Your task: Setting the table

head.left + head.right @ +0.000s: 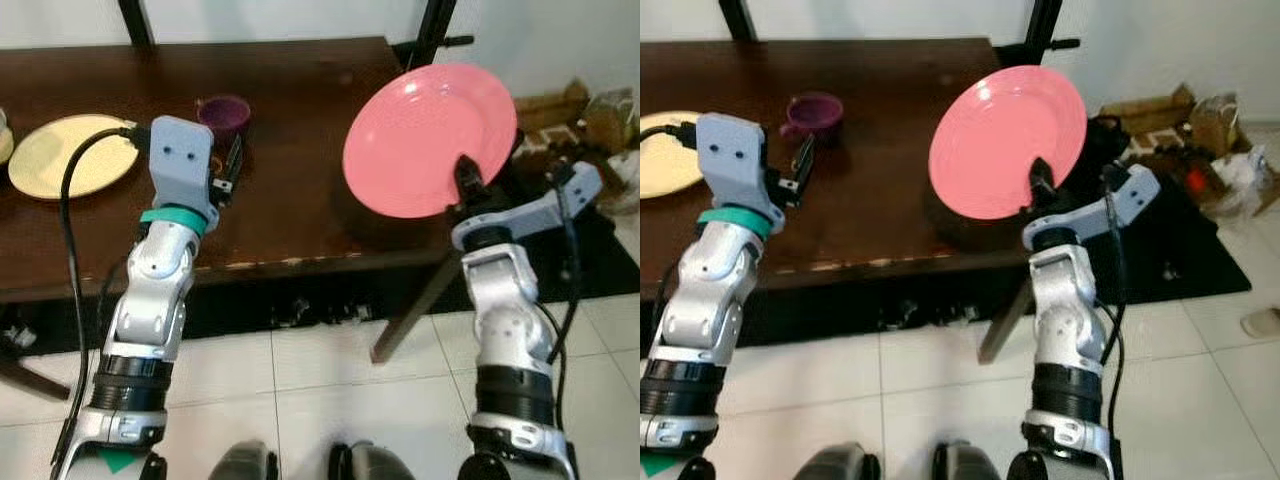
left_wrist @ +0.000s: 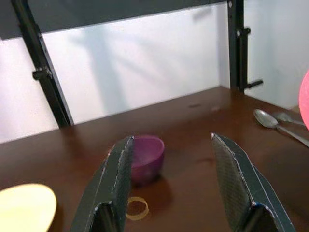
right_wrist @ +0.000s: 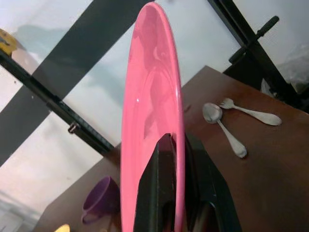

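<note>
The right gripper [image 3: 179, 193] pinches the rim of the pink plate [image 1: 430, 138], one finger on each face, and holds it tilted up above the right end of the dark desk [image 1: 290, 215], its face toward the camera. The left gripper [image 2: 171, 186] hovers over the middle of the desk with its fingers spread apart, pointing at the purple cup [image 1: 224, 115], which stands just beyond it. A small tan ring [image 2: 136, 208] lies on the desk in front of the cup. A yellow plate [image 1: 70, 155] sits flat near the desk's left end. In the right wrist view a spoon [image 3: 222, 128] and a fork [image 3: 248, 112] lie side by side on the desk beyond the pink plate. The desk stands on a white tiled floor [image 1: 320, 370], with black frame posts [image 2: 41, 72] behind it against a white wall.
</note>
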`<state>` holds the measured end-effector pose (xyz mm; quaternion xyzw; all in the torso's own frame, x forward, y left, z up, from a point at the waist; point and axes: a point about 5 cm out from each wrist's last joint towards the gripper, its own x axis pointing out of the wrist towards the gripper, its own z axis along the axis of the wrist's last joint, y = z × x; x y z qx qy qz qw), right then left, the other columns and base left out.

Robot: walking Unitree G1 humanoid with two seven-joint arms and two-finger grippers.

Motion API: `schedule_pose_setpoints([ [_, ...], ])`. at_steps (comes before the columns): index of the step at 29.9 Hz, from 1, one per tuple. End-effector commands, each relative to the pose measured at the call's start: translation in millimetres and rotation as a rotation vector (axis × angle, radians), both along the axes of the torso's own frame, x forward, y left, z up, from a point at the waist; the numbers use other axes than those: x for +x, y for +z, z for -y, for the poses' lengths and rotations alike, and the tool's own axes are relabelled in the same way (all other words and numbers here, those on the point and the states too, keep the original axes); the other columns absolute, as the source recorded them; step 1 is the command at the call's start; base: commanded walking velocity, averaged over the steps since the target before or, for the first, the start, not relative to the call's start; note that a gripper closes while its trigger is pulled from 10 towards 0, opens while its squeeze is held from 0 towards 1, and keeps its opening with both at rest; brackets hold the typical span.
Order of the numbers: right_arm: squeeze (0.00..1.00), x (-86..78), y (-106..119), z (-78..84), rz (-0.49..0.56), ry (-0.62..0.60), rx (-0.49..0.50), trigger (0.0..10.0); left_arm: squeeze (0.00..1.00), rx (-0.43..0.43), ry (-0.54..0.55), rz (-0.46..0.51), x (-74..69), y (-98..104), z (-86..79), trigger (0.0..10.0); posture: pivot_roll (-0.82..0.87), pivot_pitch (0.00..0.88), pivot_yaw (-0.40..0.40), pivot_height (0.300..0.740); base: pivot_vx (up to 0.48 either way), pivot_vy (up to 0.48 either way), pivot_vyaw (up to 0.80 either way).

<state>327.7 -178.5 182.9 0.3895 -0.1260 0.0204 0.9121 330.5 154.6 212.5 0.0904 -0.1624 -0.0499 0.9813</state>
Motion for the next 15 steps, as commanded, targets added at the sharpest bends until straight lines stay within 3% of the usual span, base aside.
schedule_pose_setpoints([
  [1,0.0,0.9,1.3,-1.3,0.003,-0.001,0.014,10.0,0.0,0.007,0.002,-0.024,-0.1,-6.0,-1.2,10.0,0.07,0.0,0.025,0.74,0.36,0.0,0.0],
  [8,0.0,2.1,2.1,10.2,-0.012,-0.108,-0.007,10.0,0.0,0.016,-0.014,-0.027,-0.2,-6.2,0.2,10.0,0.07,0.0,0.029,0.74,0.354,0.0,0.0],
  [15,0.0,2.3,4.1,15.7,-0.012,-0.136,-0.024,10.0,0.0,0.022,-0.025,-0.028,0.3,-5.8,1.2,10.0,0.07,0.0,0.029,0.74,0.363,0.0,0.0],
])
